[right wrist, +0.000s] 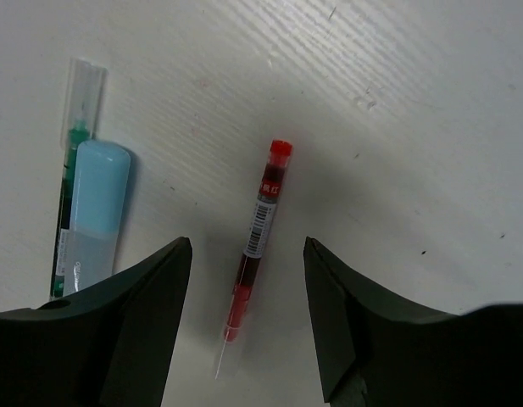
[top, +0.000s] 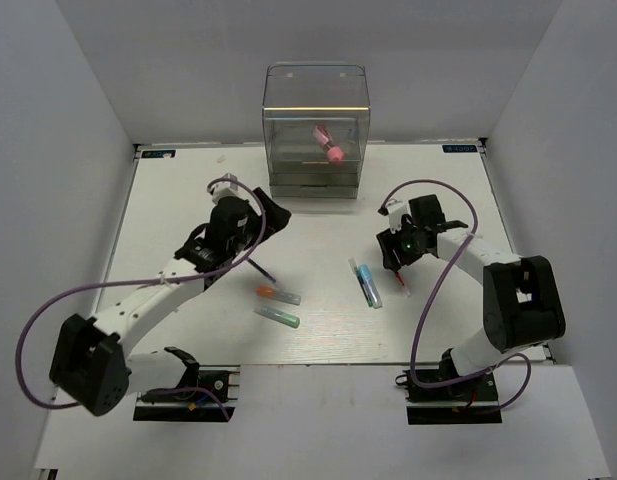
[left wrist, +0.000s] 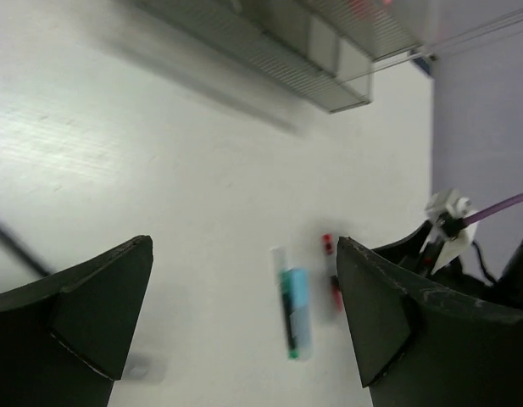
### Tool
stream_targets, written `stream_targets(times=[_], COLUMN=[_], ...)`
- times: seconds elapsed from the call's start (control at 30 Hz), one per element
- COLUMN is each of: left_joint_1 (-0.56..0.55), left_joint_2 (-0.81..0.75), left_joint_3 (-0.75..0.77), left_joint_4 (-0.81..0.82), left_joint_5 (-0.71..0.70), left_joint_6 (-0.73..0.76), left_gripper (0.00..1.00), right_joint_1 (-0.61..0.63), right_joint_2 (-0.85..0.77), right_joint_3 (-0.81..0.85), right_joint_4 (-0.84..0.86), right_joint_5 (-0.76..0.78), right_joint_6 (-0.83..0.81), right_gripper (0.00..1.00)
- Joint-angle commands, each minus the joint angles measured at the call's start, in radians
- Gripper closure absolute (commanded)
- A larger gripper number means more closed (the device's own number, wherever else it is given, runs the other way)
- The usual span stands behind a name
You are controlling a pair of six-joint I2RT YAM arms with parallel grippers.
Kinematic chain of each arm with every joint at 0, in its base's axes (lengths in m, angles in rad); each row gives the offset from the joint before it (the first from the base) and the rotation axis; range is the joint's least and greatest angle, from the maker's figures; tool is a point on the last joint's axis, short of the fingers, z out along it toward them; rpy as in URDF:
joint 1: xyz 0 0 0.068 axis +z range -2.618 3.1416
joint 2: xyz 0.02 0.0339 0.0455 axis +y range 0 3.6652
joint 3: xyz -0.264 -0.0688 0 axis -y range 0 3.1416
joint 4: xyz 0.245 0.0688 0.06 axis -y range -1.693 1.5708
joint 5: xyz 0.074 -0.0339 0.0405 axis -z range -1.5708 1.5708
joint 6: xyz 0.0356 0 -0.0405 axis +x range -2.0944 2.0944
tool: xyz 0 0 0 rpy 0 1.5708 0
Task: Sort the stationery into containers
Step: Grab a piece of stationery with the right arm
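Note:
The clear organiser stands at the back centre with the pink stubby cylinder inside it. My right gripper is open and low over the table, its fingers on either side of the thin red pen. In the top view it sits over that pen. The light-blue marker and a green-inked clear pen lie just left of it. My left gripper is open and empty above the table. The thin dark pen lies near it.
The orange-tipped marker and the green-tipped marker lie side by side at the front centre. In the left wrist view the organiser, the light-blue marker and the red pen show blurred. White walls enclose the table.

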Motion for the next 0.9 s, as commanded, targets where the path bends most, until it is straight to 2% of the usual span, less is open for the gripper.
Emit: stream_targets(times=[0.0, 0.2, 0.43, 0.5, 0.53, 0.57, 0.6, 0.67, 0.87], left_joint_1=[0.006, 0.006, 0.006, 0.006, 0.006, 0.006, 0.006, 0.006, 0.006], left_joint_2=[-0.121, -0.264, -0.269, -0.243, -0.243, -0.232, -0.232, -0.223, -0.153], left_joint_3=[-0.041, -0.141, -0.159, -0.171, -0.182, -0.194, -0.194, -0.204, -0.202], left_joint_4=[-0.313, -0.341, -0.450, -0.471, -0.472, -0.472, -0.481, -0.481, -0.418], left_joint_5=[-0.053, 0.017, -0.026, -0.026, -0.026, -0.026, -0.026, -0.038, -0.101], left_joint_6=[0.046, 0.055, 0.046, 0.034, 0.025, 0.014, 0.014, -0.014, -0.103], left_gripper=[0.01, 0.01, 0.01, 0.01, 0.01, 0.01, 0.01, 0.01, 0.01], right_joint_1=[0.008, 0.011, 0.010, 0.008, 0.008, 0.011, 0.008, 0.011, 0.046], right_joint_2=[0.004, 0.042, 0.058, 0.059, 0.061, 0.062, 0.065, 0.078, 0.078], right_joint_3=[-0.005, -0.057, -0.114, -0.122, -0.125, -0.120, -0.113, -0.071, 0.139], right_joint_4=[-0.036, -0.021, -0.013, -0.007, -0.005, -0.005, -0.011, -0.028, -0.113], right_joint_5=[0.014, 0.063, 0.064, 0.055, 0.047, 0.028, 0.017, -0.024, -0.066], right_joint_6=[-0.011, -0.036, -0.108, -0.128, -0.152, -0.159, -0.169, -0.223, -0.407], right_gripper=[0.38, 0.42, 0.56, 0.65, 0.75, 0.75, 0.86, 1.00, 1.00])
